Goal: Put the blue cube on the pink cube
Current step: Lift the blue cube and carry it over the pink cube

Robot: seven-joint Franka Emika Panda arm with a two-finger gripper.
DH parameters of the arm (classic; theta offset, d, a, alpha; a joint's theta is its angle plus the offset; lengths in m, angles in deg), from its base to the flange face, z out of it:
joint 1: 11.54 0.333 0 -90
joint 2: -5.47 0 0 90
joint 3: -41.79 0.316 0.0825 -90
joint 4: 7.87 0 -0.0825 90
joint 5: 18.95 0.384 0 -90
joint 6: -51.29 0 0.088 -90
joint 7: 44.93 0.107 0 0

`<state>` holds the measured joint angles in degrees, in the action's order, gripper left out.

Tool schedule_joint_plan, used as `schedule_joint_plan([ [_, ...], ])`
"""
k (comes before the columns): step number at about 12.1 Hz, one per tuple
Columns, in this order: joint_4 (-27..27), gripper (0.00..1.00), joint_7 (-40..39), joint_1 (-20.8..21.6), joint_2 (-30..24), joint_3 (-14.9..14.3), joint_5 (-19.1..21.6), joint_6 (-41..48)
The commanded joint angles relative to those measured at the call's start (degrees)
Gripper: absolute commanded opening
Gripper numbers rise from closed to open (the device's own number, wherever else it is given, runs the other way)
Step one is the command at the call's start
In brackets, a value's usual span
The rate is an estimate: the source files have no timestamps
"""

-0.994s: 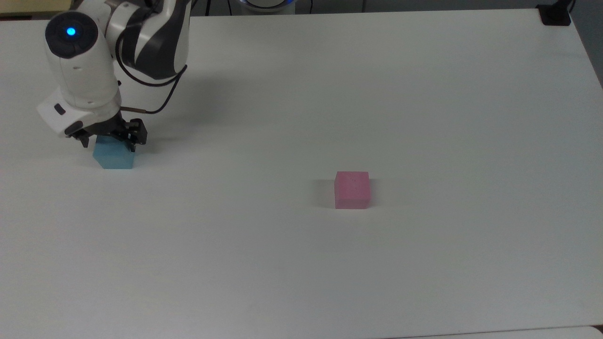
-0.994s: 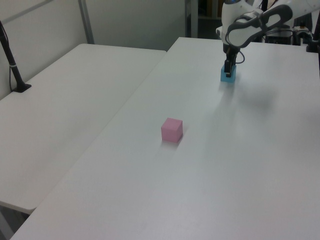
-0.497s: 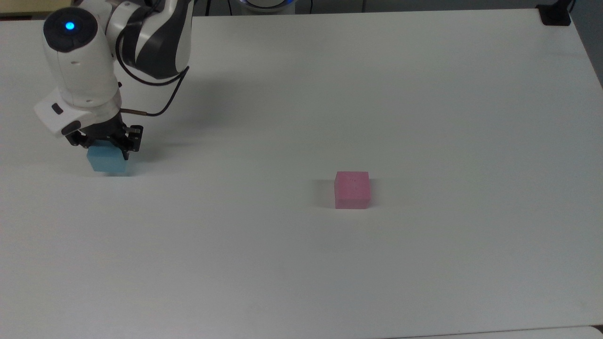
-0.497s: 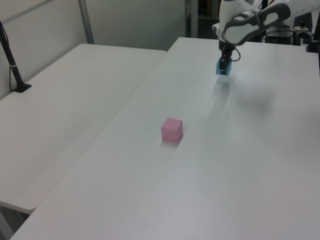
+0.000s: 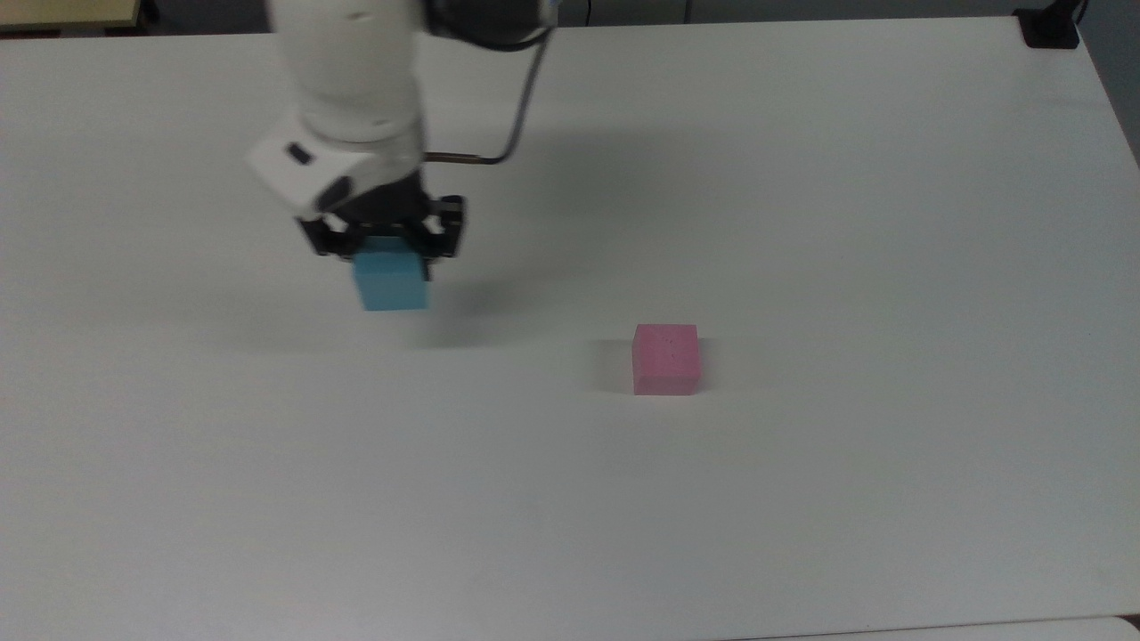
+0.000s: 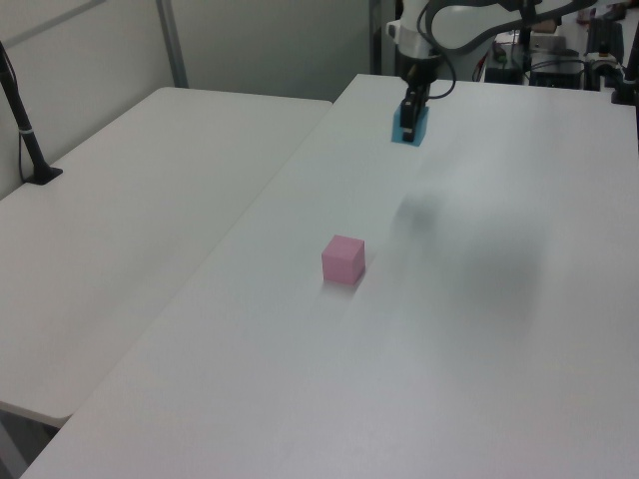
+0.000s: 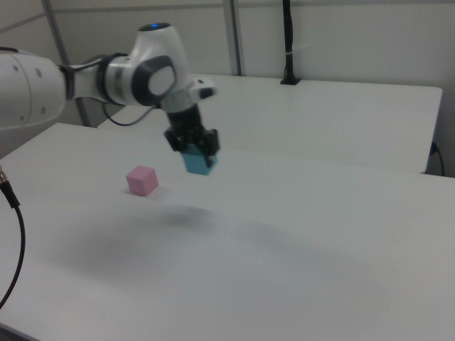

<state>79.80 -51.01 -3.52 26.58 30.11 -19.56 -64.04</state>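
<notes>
I am carrying the blue cube, clamped in the end effector, above the counter; placement on the pink cube is outstanding.

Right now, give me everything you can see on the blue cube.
The blue cube is a small, plain-faced, matte light-blue block that looks like foam. It is roughly level, held off the white table by the end effector, whose fingers clamp its upper part; a soft shadow lies on the table below it. Nothing else touches it. In the top view it hangs left of the pink cube, well apart from it.
</notes>
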Motion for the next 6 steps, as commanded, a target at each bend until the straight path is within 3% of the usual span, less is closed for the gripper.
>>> schedule_joint_plan([
  [1,-5.6,0.11,6.2,7.1,3.3,-1.5,1.0,0.9],
  [4,-7.3,0.16,10.0,14.4,5.2,-2.6,1.0,0.7],
  [6,-8.1,0.18,13.0,20.2,8.1,-5.9,2.1,0.7],
])
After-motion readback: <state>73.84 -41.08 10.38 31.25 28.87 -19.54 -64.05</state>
